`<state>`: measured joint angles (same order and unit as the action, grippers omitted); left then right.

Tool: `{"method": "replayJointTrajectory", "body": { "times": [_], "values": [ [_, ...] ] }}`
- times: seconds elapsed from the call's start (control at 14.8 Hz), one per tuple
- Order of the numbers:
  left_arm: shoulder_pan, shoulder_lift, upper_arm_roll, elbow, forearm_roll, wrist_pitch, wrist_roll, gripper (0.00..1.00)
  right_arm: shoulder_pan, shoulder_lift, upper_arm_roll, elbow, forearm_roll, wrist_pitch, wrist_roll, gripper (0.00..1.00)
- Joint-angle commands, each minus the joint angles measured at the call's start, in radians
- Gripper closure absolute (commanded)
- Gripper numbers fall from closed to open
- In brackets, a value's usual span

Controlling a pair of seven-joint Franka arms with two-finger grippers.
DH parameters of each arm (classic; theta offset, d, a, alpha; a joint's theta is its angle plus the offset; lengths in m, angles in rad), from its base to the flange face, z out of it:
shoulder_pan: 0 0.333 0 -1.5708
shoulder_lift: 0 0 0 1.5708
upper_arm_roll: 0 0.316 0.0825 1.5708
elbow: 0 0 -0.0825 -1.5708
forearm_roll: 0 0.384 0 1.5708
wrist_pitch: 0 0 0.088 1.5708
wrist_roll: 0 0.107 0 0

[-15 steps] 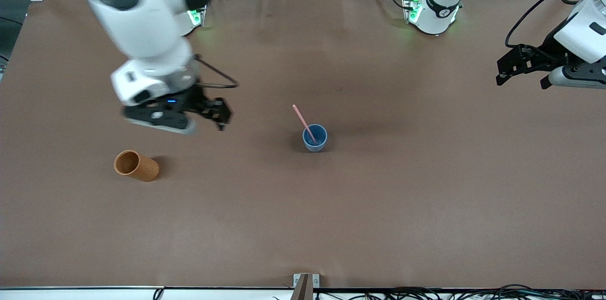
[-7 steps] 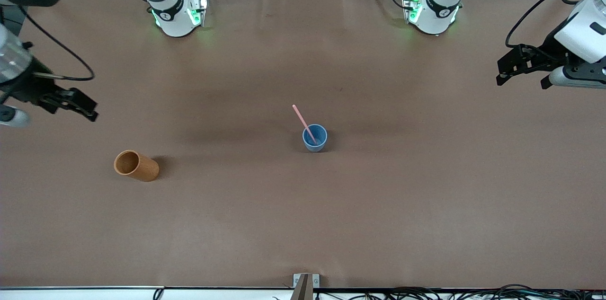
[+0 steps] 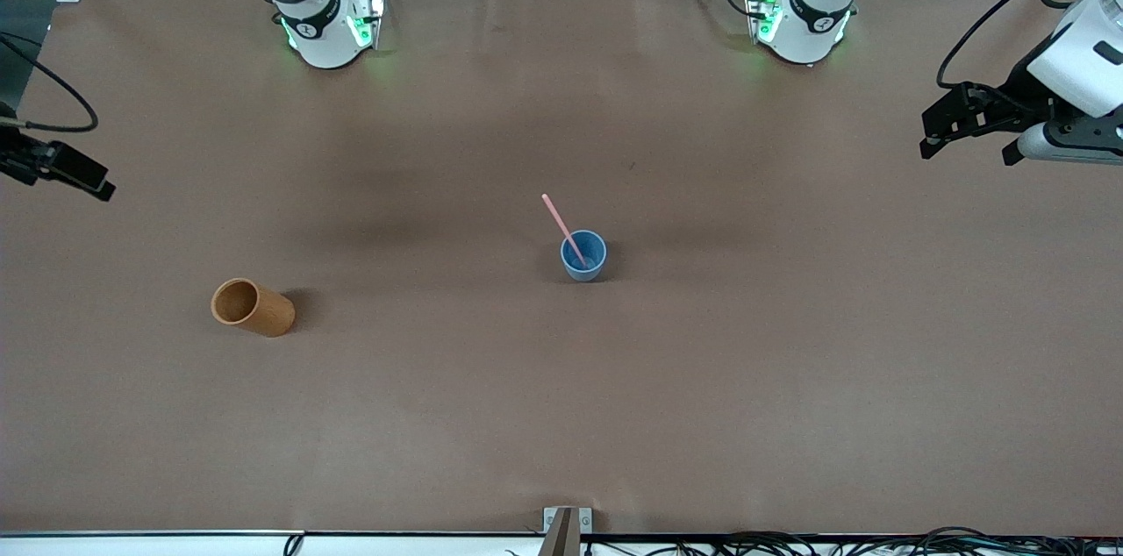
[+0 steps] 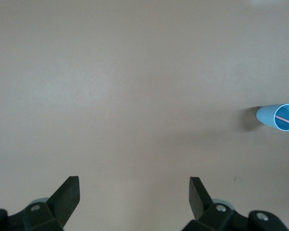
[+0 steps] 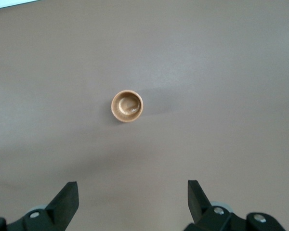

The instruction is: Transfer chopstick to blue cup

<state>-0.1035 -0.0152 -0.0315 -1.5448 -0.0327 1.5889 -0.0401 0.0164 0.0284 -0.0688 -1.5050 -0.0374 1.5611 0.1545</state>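
Observation:
The blue cup (image 3: 583,256) stands upright near the middle of the table, with the pale pink chopstick (image 3: 561,227) leaning in it, its top end sticking out over the rim. Both show in the left wrist view, the cup (image 4: 278,116) with the stick (image 4: 287,121) across its mouth. My left gripper (image 3: 933,133) is open and empty, up over the left arm's end of the table (image 3: 790,363). My right gripper (image 3: 88,181) is open and empty, up over the right arm's end of the table, well away from the cup.
An orange-brown cup (image 3: 252,307) stands toward the right arm's end, nearer the front camera than the blue cup; it shows below my right gripper in the right wrist view (image 5: 127,106). Both arm bases (image 3: 329,21) stand along the table's back edge.
My right arm has swung away from over the table's middle toward its own end, the gripper now at the table's edge. The chopstick, both cups and the left arm have not moved.

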Motion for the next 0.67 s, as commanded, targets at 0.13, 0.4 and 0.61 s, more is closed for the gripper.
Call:
{"method": "replayJointTrajectory", "body": {
  "times": [0.13,0.4,0.61],
  "values": [
    [0.001,0.012,0.002,0.025,-0.003,-0.001,0.011,0.0,0.017,-0.015,0.026,0.058,0.022,-0.087,-0.019,0.0],
    [-0.001,0.012,0.002,0.025,-0.003,-0.001,0.011,0.0,0.039,-0.074,0.024,0.045,0.024,-0.139,-0.036,0.0],
    [-0.001,0.012,0.002,0.025,-0.003,-0.001,0.011,0.0,0.042,-0.074,0.018,0.043,0.028,-0.125,-0.038,0.0]
  ]
}}
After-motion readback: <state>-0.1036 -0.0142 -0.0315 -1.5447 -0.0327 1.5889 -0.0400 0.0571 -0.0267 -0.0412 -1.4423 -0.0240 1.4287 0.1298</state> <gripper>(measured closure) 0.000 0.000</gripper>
